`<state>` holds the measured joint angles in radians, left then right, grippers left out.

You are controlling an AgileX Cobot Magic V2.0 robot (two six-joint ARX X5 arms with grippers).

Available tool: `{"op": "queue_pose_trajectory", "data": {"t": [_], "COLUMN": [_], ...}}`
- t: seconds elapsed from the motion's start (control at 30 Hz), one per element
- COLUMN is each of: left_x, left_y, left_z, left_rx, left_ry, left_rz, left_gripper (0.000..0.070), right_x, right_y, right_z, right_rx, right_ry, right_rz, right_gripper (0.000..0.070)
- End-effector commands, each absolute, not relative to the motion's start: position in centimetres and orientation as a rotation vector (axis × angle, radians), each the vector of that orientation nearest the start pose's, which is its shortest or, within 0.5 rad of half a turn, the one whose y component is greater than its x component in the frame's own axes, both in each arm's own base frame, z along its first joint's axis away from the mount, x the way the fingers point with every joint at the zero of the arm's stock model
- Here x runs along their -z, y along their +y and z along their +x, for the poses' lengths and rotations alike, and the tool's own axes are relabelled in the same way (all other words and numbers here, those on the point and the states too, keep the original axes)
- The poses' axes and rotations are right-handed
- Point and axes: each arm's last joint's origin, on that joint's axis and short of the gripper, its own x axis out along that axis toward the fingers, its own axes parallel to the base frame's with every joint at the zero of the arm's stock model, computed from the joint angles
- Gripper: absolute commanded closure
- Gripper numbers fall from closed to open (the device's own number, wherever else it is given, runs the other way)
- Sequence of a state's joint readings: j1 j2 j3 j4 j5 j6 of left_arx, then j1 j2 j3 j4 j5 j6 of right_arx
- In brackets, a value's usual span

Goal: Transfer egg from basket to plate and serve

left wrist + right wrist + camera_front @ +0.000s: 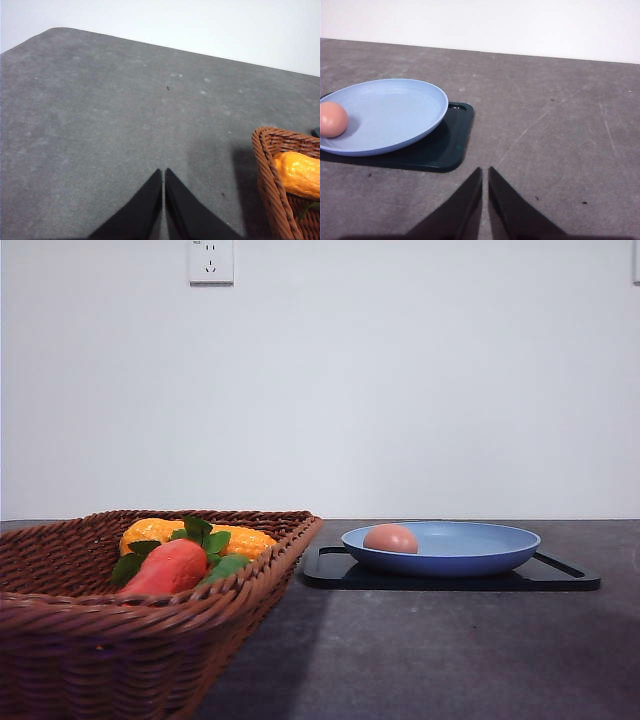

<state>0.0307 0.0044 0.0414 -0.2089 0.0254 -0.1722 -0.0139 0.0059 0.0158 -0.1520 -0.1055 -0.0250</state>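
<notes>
**Egg resting on plate, both end effectors clenched empty**

While the desk (450, 650) carries all items, the basket (90, 640) sits left, holding corn (240, 538) and a red-orange leafy vegetable (168, 568). Right of it, a black tray (560, 578) bears the plate (470, 548), the egg (390, 538) inside near its left rim. Left end effector (163, 172) and right end effector (485, 171) hover low over bare desk, jaws pressed together, holding nothing.

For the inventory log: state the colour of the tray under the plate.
Black; the tray under the plate shows best in the right wrist view.
</notes>
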Motion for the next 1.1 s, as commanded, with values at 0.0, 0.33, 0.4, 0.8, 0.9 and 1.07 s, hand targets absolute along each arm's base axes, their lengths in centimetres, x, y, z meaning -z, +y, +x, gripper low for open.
{"op": "queue_pose_trajectory", "data": {"t": [0.0,0.33,0.4,0.8,0.9,1.07], "left_x": [-14.82,-14.82,-14.82,-14.82,-14.82,-14.82], "left_y": [0.21,0.21,0.21,0.21,0.21,0.21], "left_z": [9.44,9.44,9.44,9.44,9.44,9.44], "left_rx": [-0.018,-0.018,-0.018,-0.018,-0.018,-0.018], "left_ry": [0.213,0.213,0.213,0.213,0.213,0.213], "left_rz": [-0.180,-0.180,-0.180,-0.180,-0.180,-0.180], "left_gripper": [0.0700,0.0700,0.0700,0.0700,0.0700,0.0700], "right_x": [-15.28,-15.27,-15.28,-15.26,-15.28,-15.27], "right_y": [0.15,0.15,0.15,0.15,0.15,0.15], "right_z": [9.63,9.63,9.63,9.64,9.63,9.63], "right_rx": [-0.090,-0.090,-0.090,-0.090,-0.090,-0.090], "right_ry": [0.135,0.135,0.135,0.136,0.135,0.135], "right_rz": [-0.004,-0.004,-0.004,-0.004,-0.004,-0.004], "right_gripper": [0.0700,0.0700,0.0700,0.0700,0.0700,0.0700]}}
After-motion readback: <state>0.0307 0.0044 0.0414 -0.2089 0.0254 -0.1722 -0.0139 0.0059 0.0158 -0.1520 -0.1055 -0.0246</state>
